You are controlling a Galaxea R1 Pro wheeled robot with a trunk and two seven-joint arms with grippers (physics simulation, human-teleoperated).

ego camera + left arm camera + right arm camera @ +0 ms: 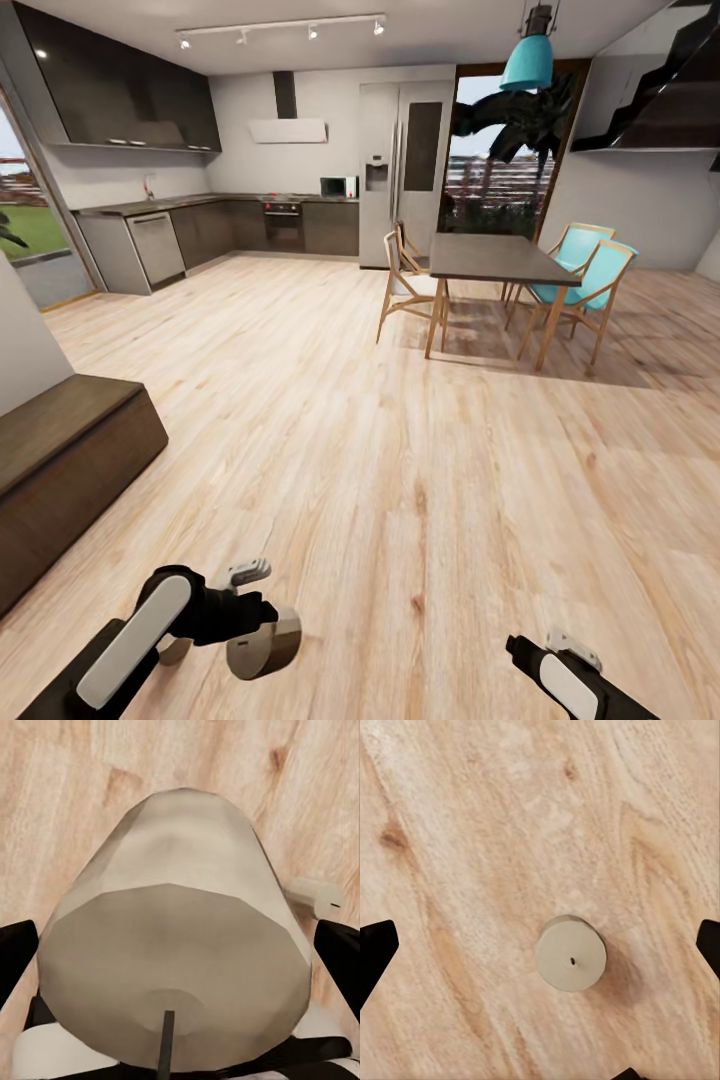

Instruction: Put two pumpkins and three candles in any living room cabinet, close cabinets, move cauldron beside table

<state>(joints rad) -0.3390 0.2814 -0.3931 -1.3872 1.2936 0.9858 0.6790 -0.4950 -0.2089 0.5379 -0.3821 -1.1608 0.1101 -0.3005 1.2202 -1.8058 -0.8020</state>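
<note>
Candle [264, 641] sits in the left gripper [240, 625] low in the head view, carried over the wood floor [400, 450]; the cabinet [70, 450] is at left along the wall, drawers shut, dining table [495, 258] far off. Left wrist view: candle [180, 960] clamped between the dark fingers [341, 949], and a second candle [311, 896] lies tipped on the floor beyond, which the head view misses. Right wrist view: third candle [571, 952] stands upright on the floor, framed by spread fingertips [375, 952], gripper empty. Risk: held candle is fat and smooth, so a turn toward the cabinet could slip it.
</note>
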